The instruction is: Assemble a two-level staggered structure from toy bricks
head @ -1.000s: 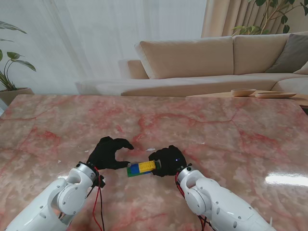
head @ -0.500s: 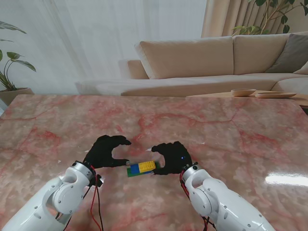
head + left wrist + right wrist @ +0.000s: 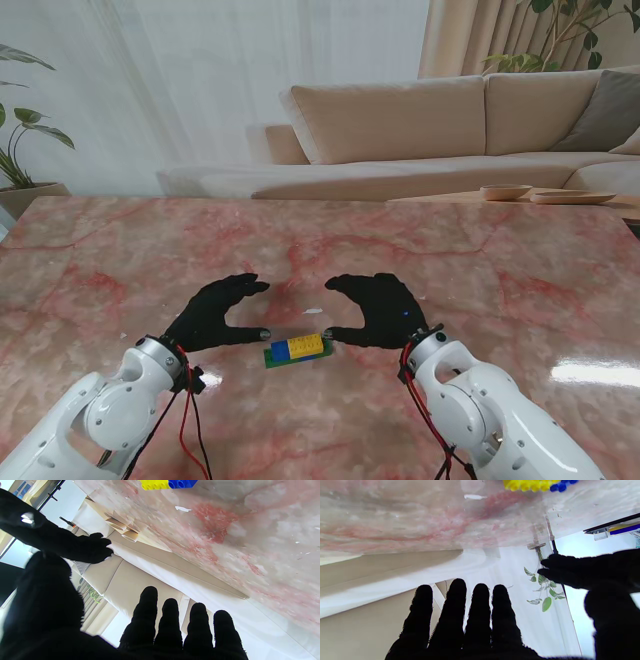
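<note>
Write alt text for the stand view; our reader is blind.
A small yellow, blue and green toy brick stack lies on a pink marble table between the open black-gloved left hand and right hand.

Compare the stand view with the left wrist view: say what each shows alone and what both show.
Only the stand view shows the whole brick stack with its green brick under the blue brick and yellow brick, and both open hands beside it: left hand and right hand, holding nothing.

Only the left wrist view shows the left hand's fingers from the palm side, spread apart with nothing between them, and the studs on top of the bricks.

Both show the yellow and blue bricks, the pink marble table and the beige sofa.
</note>
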